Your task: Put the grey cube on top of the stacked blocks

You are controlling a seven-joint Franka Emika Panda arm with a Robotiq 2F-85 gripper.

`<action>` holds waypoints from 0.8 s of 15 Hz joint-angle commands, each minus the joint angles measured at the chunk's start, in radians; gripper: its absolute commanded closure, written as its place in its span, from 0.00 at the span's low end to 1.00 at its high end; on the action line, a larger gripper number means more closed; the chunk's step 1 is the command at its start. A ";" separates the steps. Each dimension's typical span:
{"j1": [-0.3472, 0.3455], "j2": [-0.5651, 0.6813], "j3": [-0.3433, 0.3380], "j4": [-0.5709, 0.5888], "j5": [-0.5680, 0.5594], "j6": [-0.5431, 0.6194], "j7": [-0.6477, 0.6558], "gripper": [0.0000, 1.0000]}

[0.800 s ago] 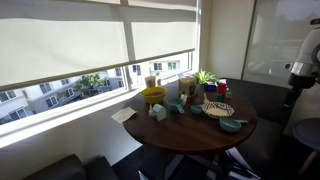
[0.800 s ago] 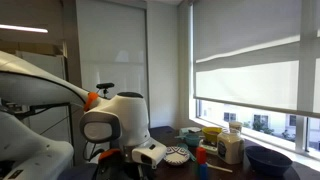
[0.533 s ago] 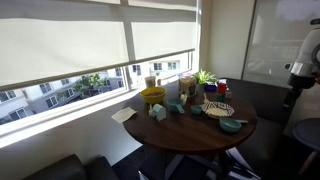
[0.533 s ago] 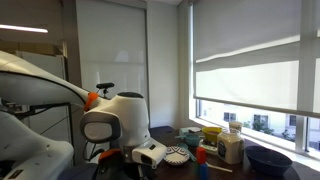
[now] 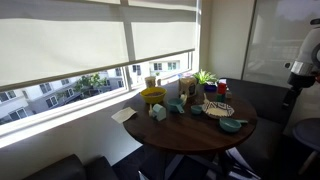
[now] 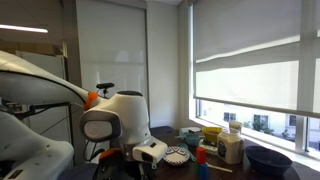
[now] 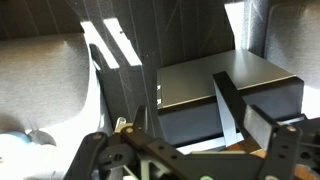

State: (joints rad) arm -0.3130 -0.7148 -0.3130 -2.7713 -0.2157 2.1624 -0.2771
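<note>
- The black 2-finger Robotiq gripper [image 7: 200, 156] fills the bottom of the wrist view, its fingers [image 7: 288, 150] spread wide apart with nothing between them: released, grasping nothing
- Past the fingers that view shows a dark box-shaped cabinet [image 7: 225, 90] and grey fabric surfaces [image 7: 40, 90]
- The white Franka arm [image 6: 110, 118] looms close in an exterior view, and in an exterior view it stands at the frame edge [image 5: 300, 70], well apart from the table top's clutter
- The round dark wooden table [image 5: 190, 132] stands beside the window with its half-lowered roller blinds [image 5: 70, 45]
- On the table are a yellow bowl [image 5: 152, 96], a green potted plant [image 5: 205, 78], a white round dish with a dark pattern, a shallow teal dish [image 5: 231, 125] and a white paper sheet [image 5: 124, 115] at the rim
- Small block-like pieces [image 5: 158, 113] lie near the middle of the table, just beside the yellow bowl
- The grey cube would be among these pieces, but they are too small and dim to single it out, so its facing and long axis cannot be told
- The stacked blocks stand near the potted plant and the patterned dish, a red one on top
</note>
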 commanded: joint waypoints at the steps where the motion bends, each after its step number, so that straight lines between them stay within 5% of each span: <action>1: -0.055 -0.070 0.016 0.023 -0.132 0.026 -0.052 0.00; 6: -0.040 -0.018 -0.061 0.193 -0.275 0.059 -0.249 0.00; 12: 0.134 0.145 -0.168 0.418 -0.150 0.103 -0.489 0.00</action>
State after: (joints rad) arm -0.2653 -0.7038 -0.4451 -2.4734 -0.4398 2.2476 -0.6919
